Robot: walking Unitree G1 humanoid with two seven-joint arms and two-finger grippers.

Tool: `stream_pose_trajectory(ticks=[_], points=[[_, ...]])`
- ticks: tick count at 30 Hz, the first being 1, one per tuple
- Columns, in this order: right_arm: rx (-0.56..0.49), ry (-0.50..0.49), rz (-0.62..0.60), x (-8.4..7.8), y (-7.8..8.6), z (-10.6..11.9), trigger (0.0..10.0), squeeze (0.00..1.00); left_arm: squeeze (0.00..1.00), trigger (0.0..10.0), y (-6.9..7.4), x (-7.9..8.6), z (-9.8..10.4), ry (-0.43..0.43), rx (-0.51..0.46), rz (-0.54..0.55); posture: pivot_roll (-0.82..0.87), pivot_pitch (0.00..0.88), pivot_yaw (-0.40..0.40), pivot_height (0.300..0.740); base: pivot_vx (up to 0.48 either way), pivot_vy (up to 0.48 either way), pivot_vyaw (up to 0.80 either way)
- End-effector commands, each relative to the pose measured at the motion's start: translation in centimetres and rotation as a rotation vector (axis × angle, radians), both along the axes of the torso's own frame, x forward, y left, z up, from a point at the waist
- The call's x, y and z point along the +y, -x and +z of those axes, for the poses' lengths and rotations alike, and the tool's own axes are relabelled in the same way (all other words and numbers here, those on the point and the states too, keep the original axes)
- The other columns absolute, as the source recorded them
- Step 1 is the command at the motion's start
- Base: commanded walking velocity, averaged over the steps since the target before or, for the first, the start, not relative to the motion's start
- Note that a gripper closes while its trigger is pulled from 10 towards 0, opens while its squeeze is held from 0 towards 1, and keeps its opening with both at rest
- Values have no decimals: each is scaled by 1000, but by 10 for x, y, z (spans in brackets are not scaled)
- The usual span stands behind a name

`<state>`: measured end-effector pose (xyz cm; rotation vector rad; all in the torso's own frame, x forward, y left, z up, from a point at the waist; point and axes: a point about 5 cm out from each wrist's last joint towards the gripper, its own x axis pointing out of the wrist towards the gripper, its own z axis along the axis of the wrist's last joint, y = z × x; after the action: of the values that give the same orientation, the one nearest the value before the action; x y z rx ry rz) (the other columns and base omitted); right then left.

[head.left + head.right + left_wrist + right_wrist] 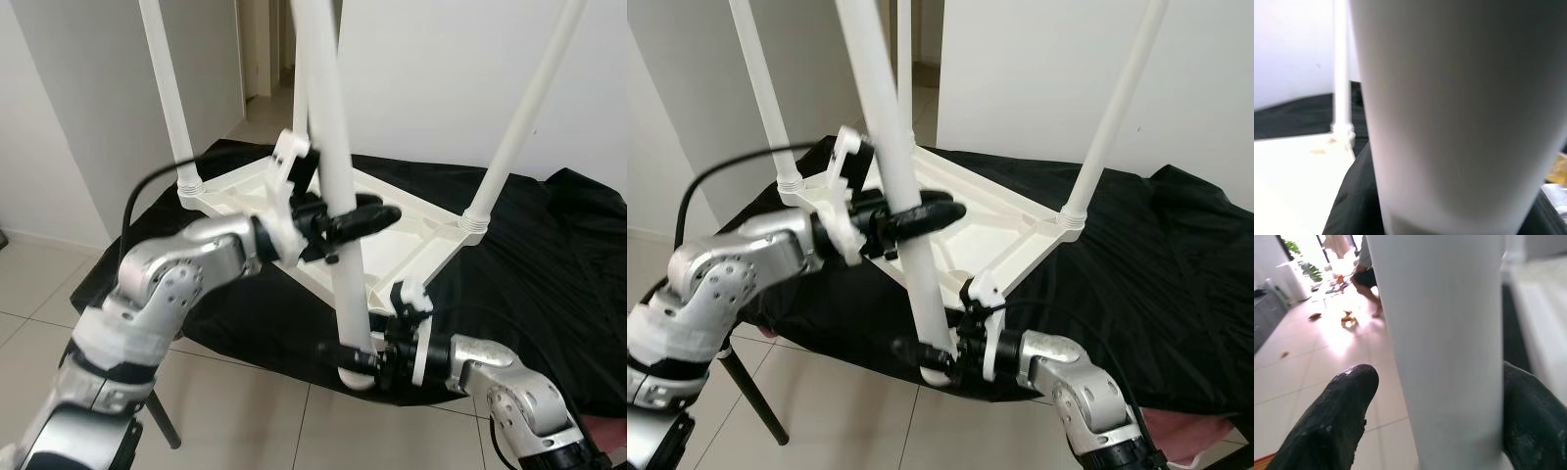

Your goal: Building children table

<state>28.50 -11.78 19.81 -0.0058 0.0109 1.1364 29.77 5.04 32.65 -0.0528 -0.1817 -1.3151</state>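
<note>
The left gripper holds the loose white leg [338,196] mid-shaft, right gripper [361,354] open around it near its foot beside the upturned tabletop [402,227]; if tilted, it could miss its corner socket.

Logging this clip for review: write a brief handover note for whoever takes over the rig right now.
Left gripper: fingers around the loose white leg, mid-height.
Right gripper: fingers either side of the same leg near its lower end; in the right wrist view the left finger stands apart from it, so the grip is open.
Tabletop lies upside down on a black cloth.
Done: three legs stand in their corners.
Left: seat this fourth leg at the near corner.
</note>
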Motion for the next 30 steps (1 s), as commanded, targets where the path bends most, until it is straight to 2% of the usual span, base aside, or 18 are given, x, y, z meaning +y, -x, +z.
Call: stream_pose_trajectory(ticks=[1, 7, 10, 15, 17, 18, 20, 24, 25, 30], points=[[-53, -15, -26, 0, -2, 10, 10000, 0, 0, 10000, -7, 0, 5, -17, -23, 90, 6, 62, 4, 740, 0, 0, 0], [-110, -37, -105, 5, -11, 24, 10000, 0, 0, 10000, -19, -1, 15, -7, -24, 187, 4, 66, 6, 740, 0, 0, 0], [-211, -1, -240, 16, -24, 34, 10000, 0, 0, 10000, -30, -2, 24, -2, -31, 307, 7, 73, 7, 740, 0, 0, 0], [-227, 26, -340, 24, -33, 32, 10000, 0, 0, 10000, -37, -3, 32, 35, -37, 391, 10, 77, 5, 740, 0, 0, 0], [-228, 32, -420, 30, -39, 28, 10000, 0, 0, 10000, -40, -4, 35, 48, -52, 424, 14, 84, 2, 740, 0, 0, 0], [-228, 32, -420, 30, -39, 28, 10000, 0, 0, 10000, -40, -4, 35, 48, -52, 424, 14, 84, 2, 740, 0, 0, 0], [-234, 34, -517, 39, -45, 22, 10000, 0, 0, 10000, -41, -10, 38, 45, -82, 466, 15, 87, 1, 740, 0, 0, 0], [-237, 35, -533, 41, -46, 22, 10000, 0, 0, 10000, -41, -11, 39, 44, -92, 481, 14, 88, 0, 740, 0, 0, 0], [-246, 14, -621, 44, -52, 19, 10000, 0, 0, 10000, -37, -22, 43, 64, -101, 474, 14, 90, 3, 740, 0, 0, 0], [-270, -4, -716, 46, -59, 20, 10000, 0, 0, 10000, -33, -33, 47, 83, -109, 464, 14, 91, 4, 740, 0, 0, 0]])
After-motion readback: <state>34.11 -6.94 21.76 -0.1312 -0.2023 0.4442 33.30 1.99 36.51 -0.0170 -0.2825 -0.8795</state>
